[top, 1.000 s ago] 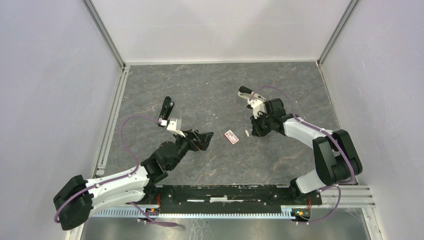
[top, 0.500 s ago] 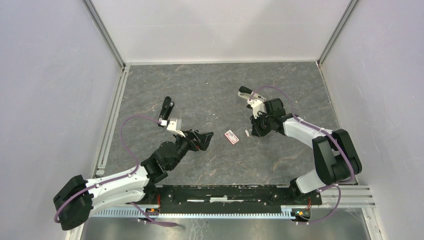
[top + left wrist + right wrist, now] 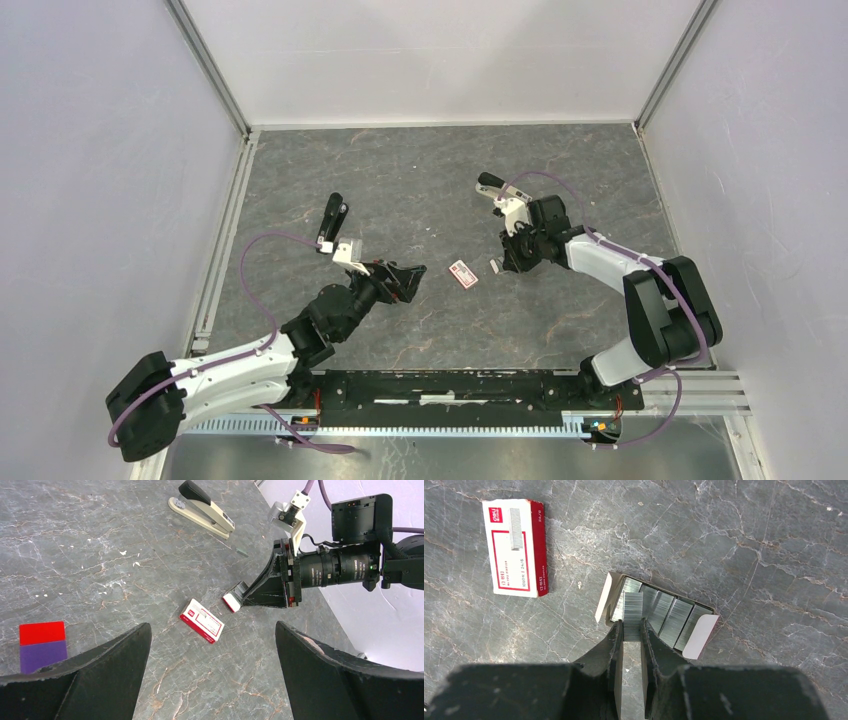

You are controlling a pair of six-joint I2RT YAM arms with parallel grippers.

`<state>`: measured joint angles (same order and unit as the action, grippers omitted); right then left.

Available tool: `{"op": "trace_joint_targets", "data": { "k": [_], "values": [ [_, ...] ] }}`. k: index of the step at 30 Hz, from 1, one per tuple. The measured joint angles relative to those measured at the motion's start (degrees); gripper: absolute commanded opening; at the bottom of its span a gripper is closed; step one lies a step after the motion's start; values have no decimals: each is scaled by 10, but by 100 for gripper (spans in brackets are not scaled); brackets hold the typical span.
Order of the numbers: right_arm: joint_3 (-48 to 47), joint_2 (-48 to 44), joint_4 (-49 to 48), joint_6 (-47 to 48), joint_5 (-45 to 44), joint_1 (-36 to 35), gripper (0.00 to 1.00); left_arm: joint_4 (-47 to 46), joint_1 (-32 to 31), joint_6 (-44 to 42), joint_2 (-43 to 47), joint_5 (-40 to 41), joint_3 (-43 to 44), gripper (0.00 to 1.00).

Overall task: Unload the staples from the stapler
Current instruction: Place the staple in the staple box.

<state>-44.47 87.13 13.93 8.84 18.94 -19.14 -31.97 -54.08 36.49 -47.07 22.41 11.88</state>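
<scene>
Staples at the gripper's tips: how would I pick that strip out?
In the right wrist view, on the grey table, right of the red-and-white box, lies an open white tray of silvery staple strips. The staples in question are the one strip overlapping the others, its near end pinched between the black tips of the right gripper.

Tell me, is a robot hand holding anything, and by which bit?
Yes. The right gripper pinches the staples, one strip, by its near end, over a small open tray of more strips. The left gripper is open and holds nothing.
</scene>
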Motion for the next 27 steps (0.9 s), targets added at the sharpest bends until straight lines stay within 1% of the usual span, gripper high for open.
{"op": "trace_joint_targets", "data": {
  "k": [18,27],
  "values": [
    [-3,7,0,0,0,0,22,0,0,0,4,0,-1,99],
    [-3,7,0,0,0,0,26,0,0,0,4,0,-1,99]
  ]
}}
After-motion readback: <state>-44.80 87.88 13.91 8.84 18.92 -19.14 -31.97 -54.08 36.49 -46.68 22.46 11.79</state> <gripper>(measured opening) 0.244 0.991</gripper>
